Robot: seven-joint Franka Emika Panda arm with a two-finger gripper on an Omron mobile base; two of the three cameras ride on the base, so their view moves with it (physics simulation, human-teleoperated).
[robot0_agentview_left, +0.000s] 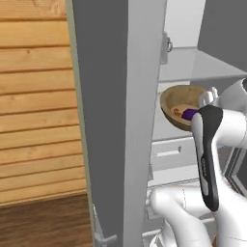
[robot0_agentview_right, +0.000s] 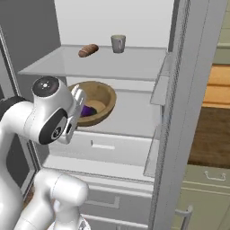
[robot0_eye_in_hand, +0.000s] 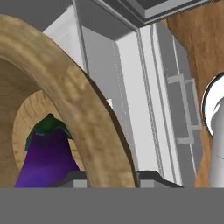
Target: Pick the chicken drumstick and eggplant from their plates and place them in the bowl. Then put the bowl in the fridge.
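Note:
The light-brown wooden bowl (robot0_agentview_left: 179,99) hangs tilted inside the open fridge (robot0_agentview_right: 134,27), under a glass shelf and above a white drawer. My gripper (robot0_eye_in_hand: 111,177) is shut on the bowl's thick rim (robot0_eye_in_hand: 87,118), which runs between the two finger tips. In the base views the gripper (robot0_agentview_right: 79,102) sits at the bowl's near edge. The dark purple eggplant (robot0_eye_in_hand: 46,157) lies in the bowl, and it shows too as a purple patch (robot0_agentview_left: 190,114). Beside it is a bit of the orange chicken drumstick (robot0_agentview_left: 177,112). The plates are out of view.
On the glass shelf (robot0_agentview_right: 112,67) above the bowl lie a brown bread roll (robot0_agentview_right: 88,50) and a grey cup (robot0_agentview_right: 118,43). The fridge door (robot0_agentview_right: 177,112) with its racks stands open at the right. A grey fridge wall (robot0_agentview_left: 116,120) and wood panelling (robot0_agentview_left: 38,96) are at the left.

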